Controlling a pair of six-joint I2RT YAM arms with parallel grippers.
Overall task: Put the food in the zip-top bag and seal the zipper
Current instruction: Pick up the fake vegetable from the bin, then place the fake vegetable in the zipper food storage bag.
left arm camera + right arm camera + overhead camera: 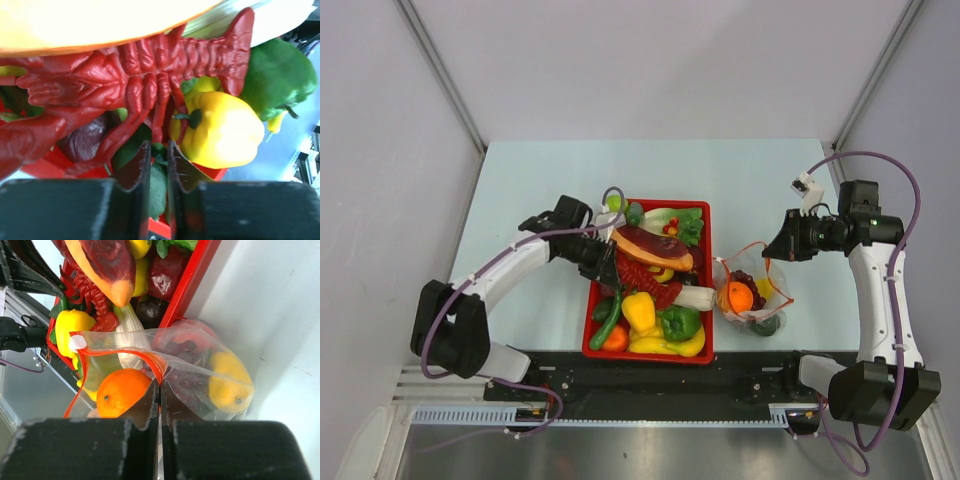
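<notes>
The zip-top bag (752, 300) lies right of the red tray (650, 203), its mouth gaping. It holds an orange (739, 296), purple grapes (745, 278), a lemon (225, 380) and a dark green piece (765, 323). My right gripper (772, 247) is shut on the bag's rim at the zipper (120, 354), holding it up; in the right wrist view the gripper (160, 385) pinches the strip beside the orange (122, 392). My left gripper (603, 262) is low in the tray's left side. Its jaws (159, 145) stand nearly together with a green piece (159, 185) in the narrow gap.
The tray is packed: red lobster (125, 65), yellow pepper (225, 130), green pepper (280, 75), and a large red-and-orange slab (650, 245) on top. The zipper's white slider (77, 342) sits at the strip's end. A black rail (650, 385) runs along the near edge.
</notes>
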